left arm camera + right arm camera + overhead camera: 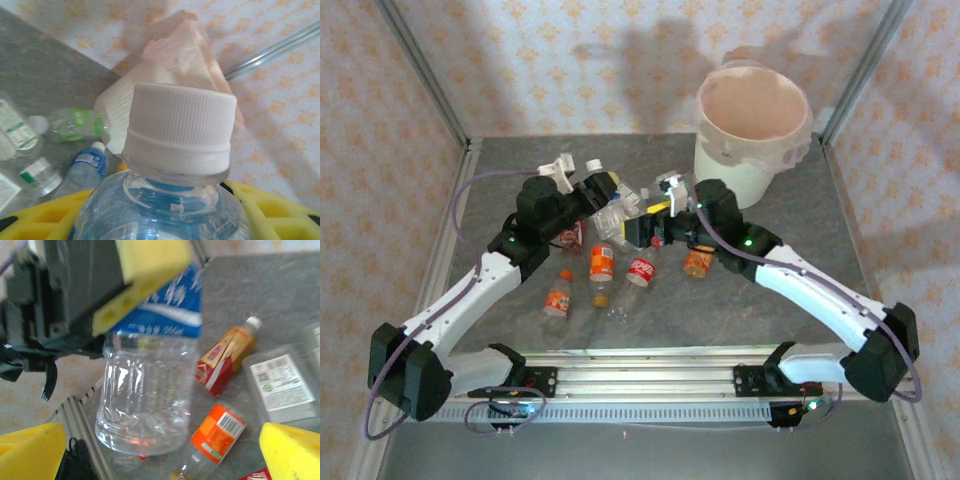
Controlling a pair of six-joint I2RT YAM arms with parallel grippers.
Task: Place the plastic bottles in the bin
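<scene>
The left claw (pixel 160 222) is clamped on a clear bottle (pixel 149 390) with a blue label and a white cap (pixel 180 127). Its yellow pads press either side of the bottle's upper body, and the bottle appears lifted off the grey table (pixel 800 270), above the scattered heap rather than above the bin (pixel 745 170). The right claw (pixel 160 460) hangs close by, its yellow fingers (pixel 292 455) spread wide and gripping nothing, with the held bottle's base just in front of it. The bin stands at the far right of the table, apart from both claws, a pink liner folded over its rim. From above its inside looks bare, though the bottom is washed out and a bottle lying low could be missed, so the task seems to be at or near its start. Much is left on the table: an orange bottle (pixel 601 265), a red-labelled bottle (pixel 640 270), an orange-labelled bottle (pixel 557 300) nearer the arm bases, and another orange one (pixel 698 262) beside the right arm. A green-labelled bottle (pixel 75 124) and a small blue-labelled bottle (pixel 87 167) lie near the foot of the bin. The step in hand looks like passing the held bottle across to the right claw.
</scene>
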